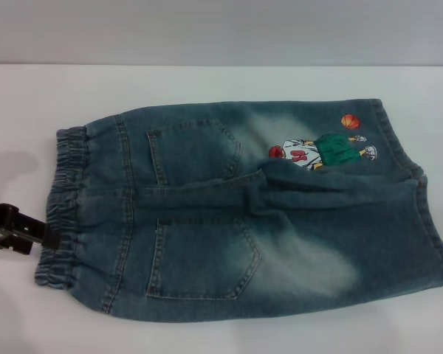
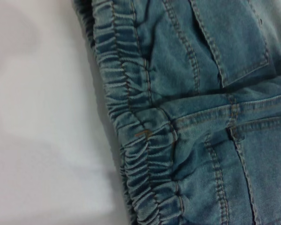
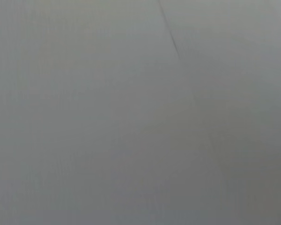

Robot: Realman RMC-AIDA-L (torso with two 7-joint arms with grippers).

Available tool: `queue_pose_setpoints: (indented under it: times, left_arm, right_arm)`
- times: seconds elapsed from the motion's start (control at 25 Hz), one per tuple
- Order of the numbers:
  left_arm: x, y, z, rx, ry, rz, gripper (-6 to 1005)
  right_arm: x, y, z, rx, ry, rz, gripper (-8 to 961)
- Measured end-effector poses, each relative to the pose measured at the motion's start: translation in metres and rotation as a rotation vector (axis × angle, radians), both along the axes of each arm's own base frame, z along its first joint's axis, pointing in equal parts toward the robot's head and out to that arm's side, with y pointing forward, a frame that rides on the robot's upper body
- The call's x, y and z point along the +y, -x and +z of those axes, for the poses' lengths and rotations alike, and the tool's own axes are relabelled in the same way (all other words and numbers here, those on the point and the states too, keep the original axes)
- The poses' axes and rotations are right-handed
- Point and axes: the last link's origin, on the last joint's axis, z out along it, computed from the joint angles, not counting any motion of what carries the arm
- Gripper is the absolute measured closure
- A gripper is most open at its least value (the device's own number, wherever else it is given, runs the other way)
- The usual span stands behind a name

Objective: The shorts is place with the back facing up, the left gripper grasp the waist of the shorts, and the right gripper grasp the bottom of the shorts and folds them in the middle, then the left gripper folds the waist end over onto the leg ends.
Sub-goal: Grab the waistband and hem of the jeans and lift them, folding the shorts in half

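The shorts (image 1: 244, 214) lie flat on the white table, back up, with two patch pockets showing. The waist of the shorts (image 1: 66, 206) is at the left, and the bottom of the shorts (image 1: 428, 214), with both leg ends, is at the right. A cartoon print (image 1: 321, 151) sits on the far leg. My left gripper (image 1: 42, 245) comes in from the left edge, its black jaws apart, tips just at the waistband's rim. In the left wrist view the ruffled waist (image 2: 131, 122) runs close below the camera. The right gripper is out of view.
The white table (image 1: 207, 81) surrounds the shorts, with bare surface (image 2: 37, 117) left of the waistband. A grey wall rises behind the table. The right wrist view shows only a plain grey surface.
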Motion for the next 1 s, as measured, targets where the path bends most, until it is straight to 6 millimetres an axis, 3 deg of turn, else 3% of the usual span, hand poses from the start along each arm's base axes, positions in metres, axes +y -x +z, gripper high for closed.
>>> queue_pose_setpoints:
  times: [0.24, 1.0]
  left_arm:
    - [-0.003, 0.004, -0.009, -0.006, 0.009, 0.018, 336]
    - [-0.008, 0.021, -0.011, 0.039, -0.008, 0.057, 340]
  right_arm:
    - [0.000, 0.000, 0.000, -0.001, -0.001, 0.000, 351]
    - [-0.003, 0.000, -0.001, -0.010, -0.001, 0.006, 352]
